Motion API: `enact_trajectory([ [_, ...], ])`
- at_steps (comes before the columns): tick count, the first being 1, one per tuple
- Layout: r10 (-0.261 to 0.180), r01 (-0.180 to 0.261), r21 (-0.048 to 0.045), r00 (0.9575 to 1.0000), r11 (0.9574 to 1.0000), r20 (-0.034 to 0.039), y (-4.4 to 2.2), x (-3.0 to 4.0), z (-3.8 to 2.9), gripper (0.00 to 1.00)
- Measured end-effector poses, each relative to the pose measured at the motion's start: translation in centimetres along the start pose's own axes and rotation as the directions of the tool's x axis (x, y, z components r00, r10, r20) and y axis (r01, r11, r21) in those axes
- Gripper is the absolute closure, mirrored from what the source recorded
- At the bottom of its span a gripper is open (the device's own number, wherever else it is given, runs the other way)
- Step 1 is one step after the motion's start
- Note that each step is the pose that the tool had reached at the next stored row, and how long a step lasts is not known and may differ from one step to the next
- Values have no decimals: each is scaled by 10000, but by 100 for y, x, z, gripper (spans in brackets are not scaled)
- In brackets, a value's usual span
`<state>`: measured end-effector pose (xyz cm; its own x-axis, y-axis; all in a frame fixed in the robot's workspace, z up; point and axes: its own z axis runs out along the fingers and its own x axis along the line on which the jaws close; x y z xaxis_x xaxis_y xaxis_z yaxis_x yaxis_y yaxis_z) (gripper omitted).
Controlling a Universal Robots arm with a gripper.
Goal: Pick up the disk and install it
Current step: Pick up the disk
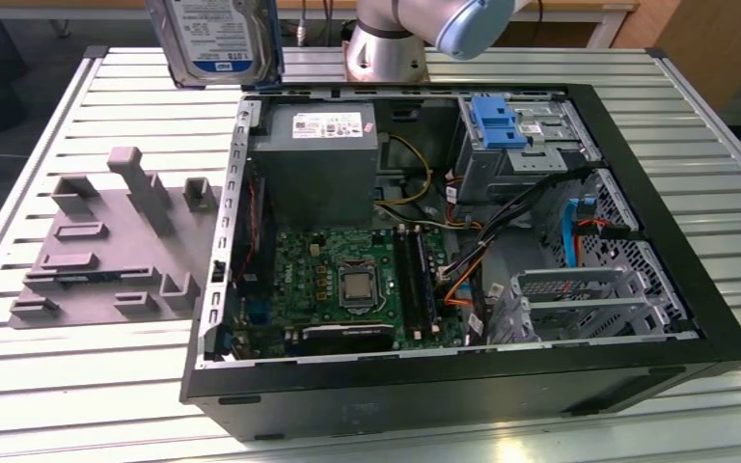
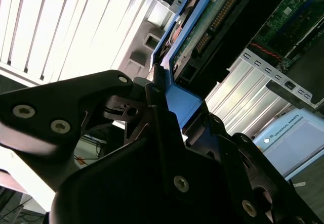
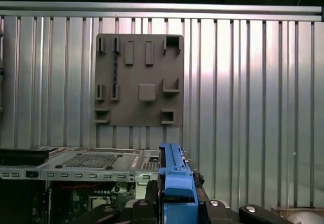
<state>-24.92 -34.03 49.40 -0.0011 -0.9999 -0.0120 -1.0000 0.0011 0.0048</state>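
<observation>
Above the far side of the slatted table (image 1: 88, 376) I see the disk (image 1: 216, 39), top cut off, clamped in my gripper (image 2: 169, 95).

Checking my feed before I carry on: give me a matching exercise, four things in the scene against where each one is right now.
Things:
1. disk
2. blue bracket
3. grey metal box
4. grey fixture plate

Places:
A. flat on the table, at the exterior view's left of the computer case
B. clamped in the gripper, up off the table
C. inside the case, far corner at the exterior view's right
D. inside the case, far corner at the exterior view's left

Pairs: 1-B, 2-C, 3-D, 4-A.
</observation>
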Motion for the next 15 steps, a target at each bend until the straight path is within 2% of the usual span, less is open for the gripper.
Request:
enact_trajectory([
  [5, 0, 0, 0, 10000, 10000, 1, -8, 64, 0, 64],
  [8, 0, 0, 0, 10000, 10000, 1, -26, 76, 0, 64],
  [11, 0, 0, -1, 10000, 10000, 0, -69, 77, -1, 64],
  [15, 0, 0, 0, 10000, 10000, 1, -162, 77, -1, 64],
])
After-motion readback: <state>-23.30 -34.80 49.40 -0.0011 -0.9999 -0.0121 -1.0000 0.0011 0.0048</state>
